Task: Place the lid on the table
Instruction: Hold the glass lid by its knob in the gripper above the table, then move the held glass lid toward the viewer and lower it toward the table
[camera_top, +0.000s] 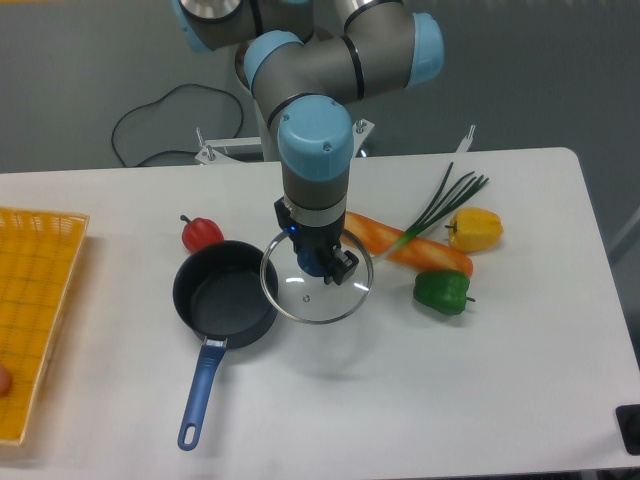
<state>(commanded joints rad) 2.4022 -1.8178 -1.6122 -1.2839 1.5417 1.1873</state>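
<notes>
End effector clamps dark knob of round clear glass lid, held off white bench beside dark blue-handled saucepan; lower level, release gently.

Hand grips lid by knob, apparently above table, beside saucepan.

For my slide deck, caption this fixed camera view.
Gripper holds the glass lid above the white table, beside the open saucepan.
</notes>
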